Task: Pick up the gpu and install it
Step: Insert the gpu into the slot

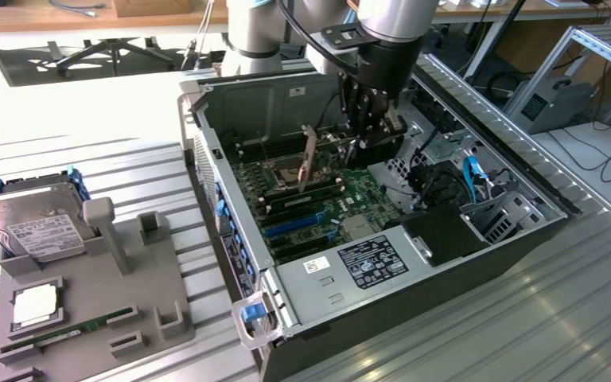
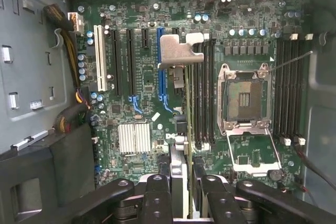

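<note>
- Exterior view: an open computer case (image 1: 305, 306) lies on its side on the ribbed metal bench (image 1: 496, 334), with its motherboard (image 1: 332, 208) facing up.
- The arm (image 1: 391, 32) reaches down into the case from above. Its jaws are closed on the gpu (image 1: 308, 157), which stands on edge over the motherboard, towards the far end of the case.
- The card's pale metal bracket end lies to the exterior view's left of the jaws. I cannot tell whether its lower edge touches the board.
- At the exterior view's left, well apart from the case, a grey holder (image 1: 146, 310) sits on the bench.
- A hard drive (image 1: 35, 227) leans in the holder's far end, a square chip (image 1: 35, 306) sits in a pocket, and a green RAM stick (image 1: 72, 330) lies in a groove near the front edge.
- Wrist view: the gpu (image 2: 181, 51) is seen edge-on, a thin strip running away from the jaws with its silver bracket at the far end.
- The black fingers (image 2: 157, 192) sit on either side of the card, gripping it.
- The card runs between the long blue slot (image 2: 161, 61) and the bank of black memory slots (image 2: 202, 93), parallel to both.
- The CPU socket (image 2: 247, 98), in its metal frame, lies beyond the memory slots.
- A white slot (image 2: 97, 56) and a finned silver heatsink (image 2: 134, 137) lie on the far side of the blue slot.
</note>
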